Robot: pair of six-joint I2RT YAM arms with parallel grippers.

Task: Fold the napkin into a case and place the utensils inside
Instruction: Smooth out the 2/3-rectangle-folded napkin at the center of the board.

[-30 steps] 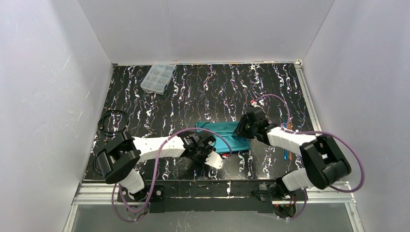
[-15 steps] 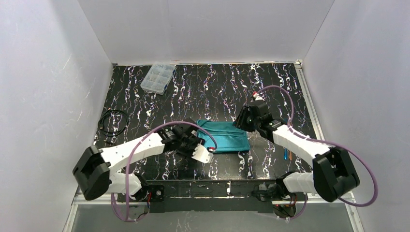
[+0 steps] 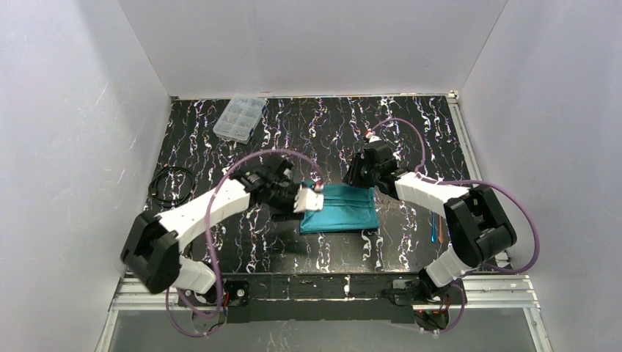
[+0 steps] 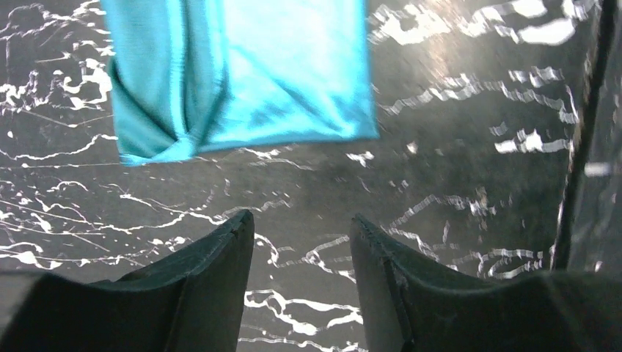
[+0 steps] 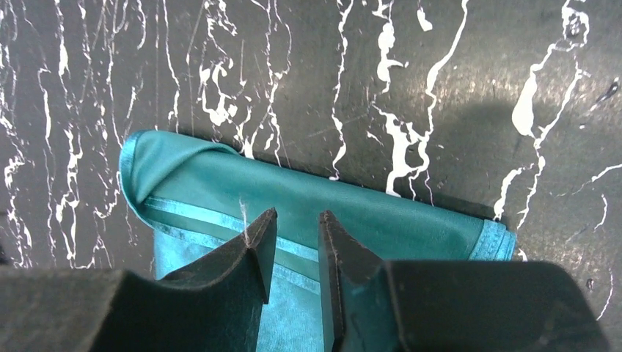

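The napkin lies folded as a flat teal-green rectangle at the table's middle, its hem lines showing in the right wrist view. My left gripper is at its left end, open and empty; in the left wrist view it hangs over bare table with the cloth ahead. My right gripper is over the cloth's far edge, its jaws a narrow gap apart with nothing between them. The utensils lie on the table to the right of the napkin.
A clear plastic compartment box stands at the far left. A coiled black cable lies at the left edge. White walls enclose the dark marbled table on three sides.
My left gripper has swung from the napkin's near-left corner up to its left end. My right gripper has shifted left and farther back, along the cloth's far edge.
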